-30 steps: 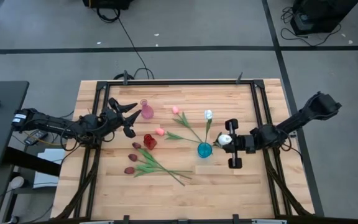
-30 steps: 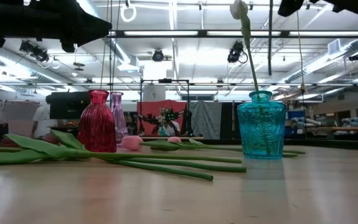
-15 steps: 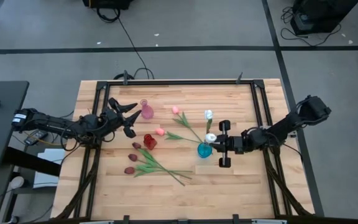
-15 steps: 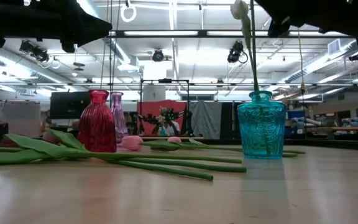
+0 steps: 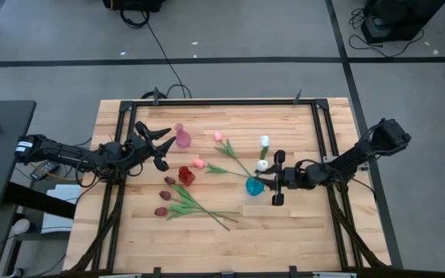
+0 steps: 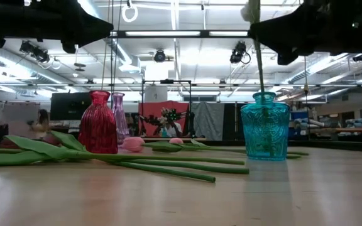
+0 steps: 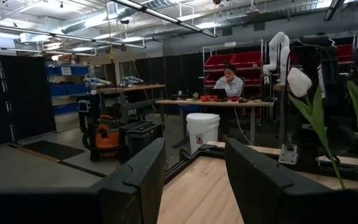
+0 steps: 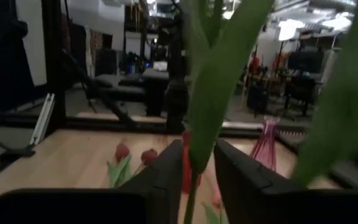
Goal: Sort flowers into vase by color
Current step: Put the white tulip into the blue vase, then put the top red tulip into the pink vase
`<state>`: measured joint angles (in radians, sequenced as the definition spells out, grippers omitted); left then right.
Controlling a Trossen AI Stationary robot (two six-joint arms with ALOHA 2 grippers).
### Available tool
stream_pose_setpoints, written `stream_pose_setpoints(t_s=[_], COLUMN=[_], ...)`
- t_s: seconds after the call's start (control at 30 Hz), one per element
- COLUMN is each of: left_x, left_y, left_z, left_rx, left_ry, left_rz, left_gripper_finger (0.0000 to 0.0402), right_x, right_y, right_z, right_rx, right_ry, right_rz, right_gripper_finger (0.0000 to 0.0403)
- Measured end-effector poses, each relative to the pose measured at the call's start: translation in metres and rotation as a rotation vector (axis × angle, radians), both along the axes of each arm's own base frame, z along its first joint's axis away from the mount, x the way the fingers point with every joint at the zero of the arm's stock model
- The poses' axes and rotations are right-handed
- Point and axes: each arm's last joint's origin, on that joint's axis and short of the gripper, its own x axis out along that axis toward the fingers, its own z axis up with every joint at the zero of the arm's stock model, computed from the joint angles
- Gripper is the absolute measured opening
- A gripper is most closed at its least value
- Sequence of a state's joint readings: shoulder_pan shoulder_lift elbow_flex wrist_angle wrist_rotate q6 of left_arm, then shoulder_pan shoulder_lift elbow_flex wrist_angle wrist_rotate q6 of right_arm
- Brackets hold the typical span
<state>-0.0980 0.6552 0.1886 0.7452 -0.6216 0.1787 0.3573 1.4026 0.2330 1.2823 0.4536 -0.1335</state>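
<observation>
Fingers of the right hand (image 5: pixel 268 177) are bracketing a white tulip (image 5: pixel 262 164) stem, narrowly parted, above the teal vase (image 5: pixel 253 186) holding another white tulip (image 5: pixel 264 141). Letting go too high risks the stem tipping out or toppling the vase. Left hand (image 5: pixel 163 144) is waiting part open near the pink vase (image 5: pixel 182 138).

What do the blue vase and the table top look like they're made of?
Blue vase: likely glass, translucent teal with a moulded relief pattern; the stem shows through it. Table top: wood, pale planks with visible grain and a light sheen in the low view, framed by black metal rails.
</observation>
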Motion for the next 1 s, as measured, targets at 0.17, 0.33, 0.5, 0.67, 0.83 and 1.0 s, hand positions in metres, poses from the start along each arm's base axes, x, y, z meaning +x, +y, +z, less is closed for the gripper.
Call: stream_pose_setpoints(t_s=[0.17, 0.33, 0.5, 0.67, 0.83, 1.0], left_x=[0.0, 0.0, 0.0, 0.0, 0.0, 0.005], left_y=[0.0, 0.0, 0.0, 0.0, 0.0, -0.001], left_z=[0.0, 0.0, 0.0, 0.0, 0.0, -0.005], left_rx=[0.0, 0.001, 0.001, 0.0, -0.016, -0.096], left_ry=[0.0, 0.0, -0.002, -0.004, -0.005, -0.018], left_rz=[-0.001, -0.002, -0.003, -0.002, -0.007, -0.035], left_gripper_finger=[0.0172, 0.0172, 0.0172, 0.0172, 0.0172, 0.0172], right_x=[-0.004, -0.014, -0.022, -0.029, -0.038, -0.049], right_y=[-0.001, -0.007, -0.016, -0.028, -0.039, -0.052], right_z=[-0.001, 0.001, 0.008, 0.009, 0.004, -0.002], right_rx=[0.021, 0.087, 0.171, 0.256, 0.311, 0.378], right_ry=[0.079, 0.212, 0.442, 0.629, 0.74, 0.842], right_rz=[0.003, -0.001, -0.024, -0.039, -0.077, -0.173], right_gripper_finger=[0.0155, 0.0176, 0.0177, 0.0176, 0.0176, 0.0176])
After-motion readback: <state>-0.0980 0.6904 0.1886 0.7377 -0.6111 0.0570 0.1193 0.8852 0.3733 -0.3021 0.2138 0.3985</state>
